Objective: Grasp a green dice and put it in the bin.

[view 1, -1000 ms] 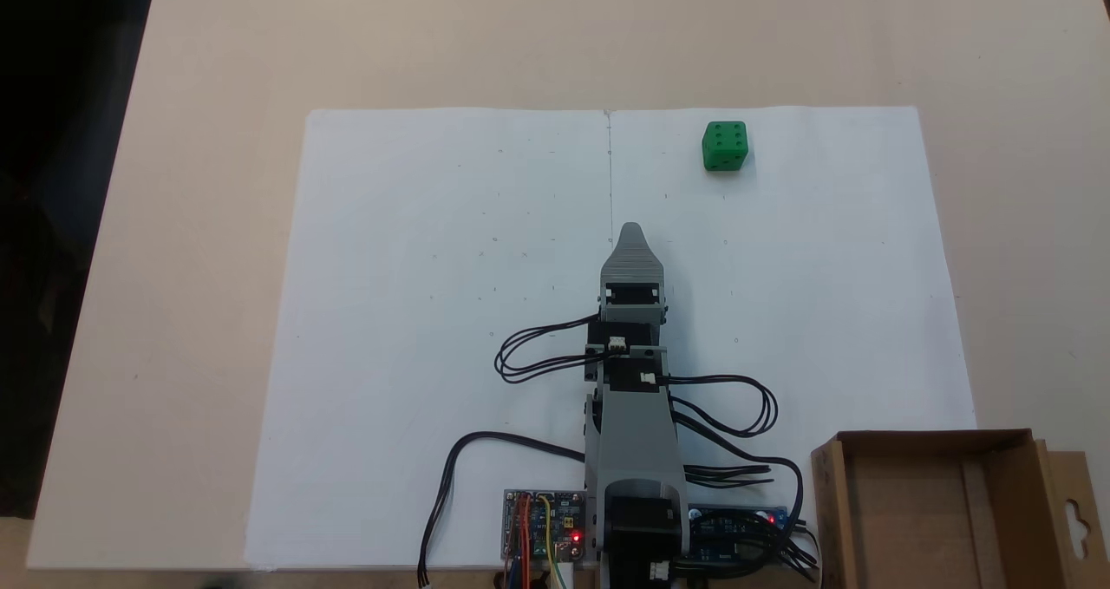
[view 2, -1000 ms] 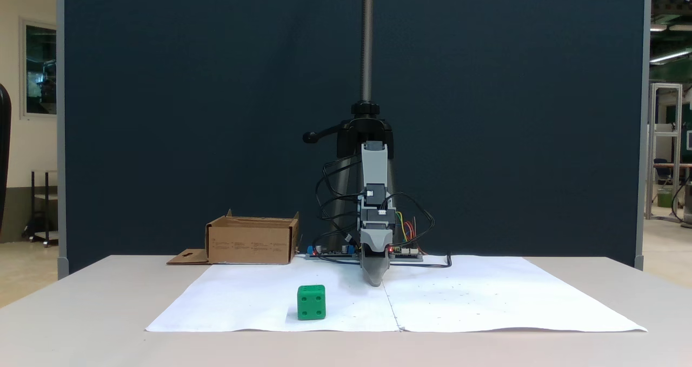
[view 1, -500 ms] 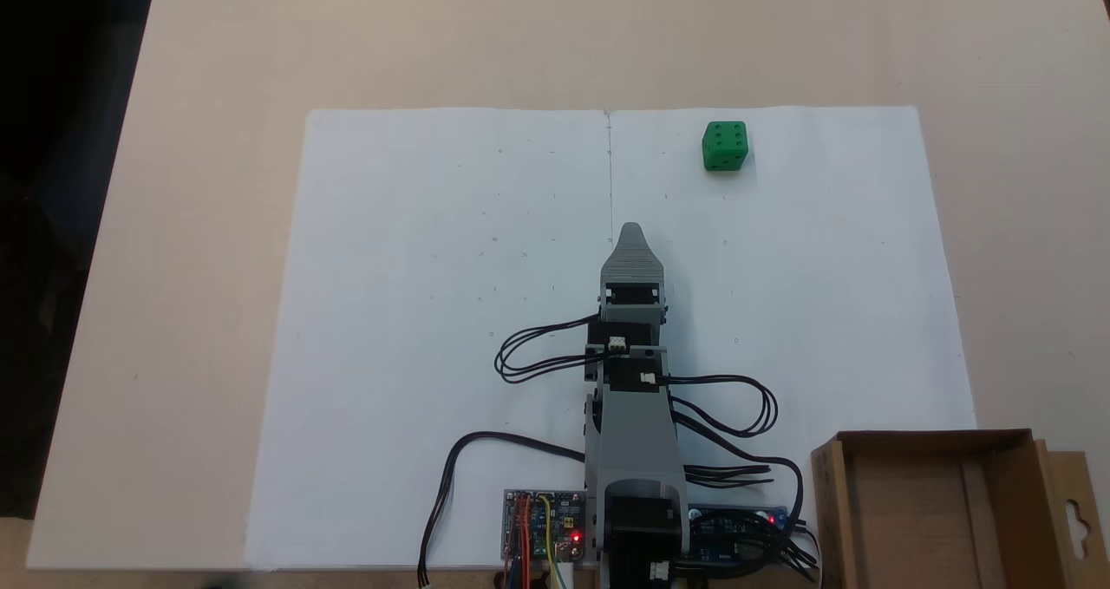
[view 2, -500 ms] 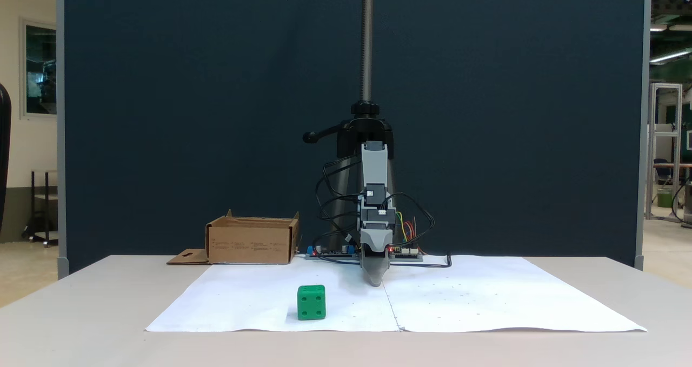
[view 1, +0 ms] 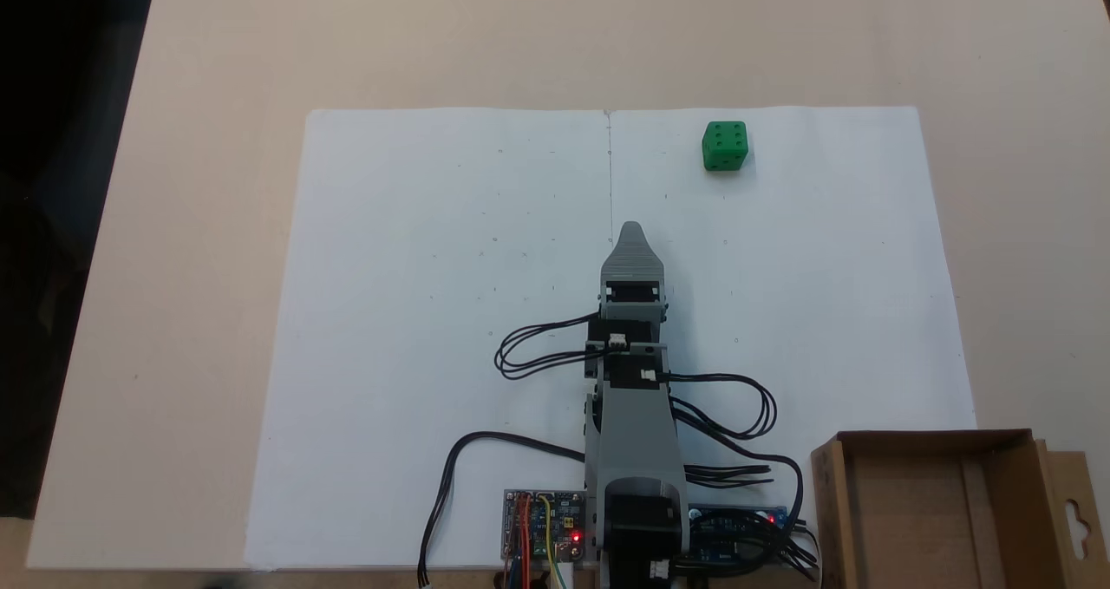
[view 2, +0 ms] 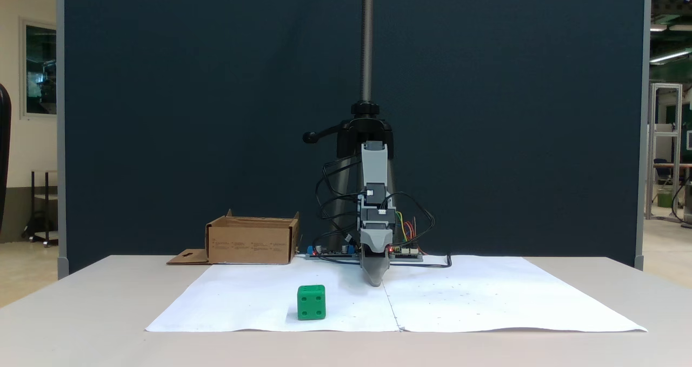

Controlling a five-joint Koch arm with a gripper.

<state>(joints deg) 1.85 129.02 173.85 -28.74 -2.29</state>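
Near the far edge of the white paper sheet (view 1: 434,329) on the desk (view 1: 217,68), the green dice (view 1: 725,146) sits well apart from the pincer (view 1: 632,229), ahead and right in this fixed view; jaw state cannot be told; bin (view 1: 1006,446) at near-right corner.

Even bright overhead light, soft faint shadows, sharp focus, no glare, slightly grainy

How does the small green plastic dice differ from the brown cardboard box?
The small green plastic dice is a closed cube; the brown cardboard box is open-topped and much larger. The dice sits on the white paper; the box sits over the paper's near-right corner, beside the arm's base. Both rest on the table, untouched.
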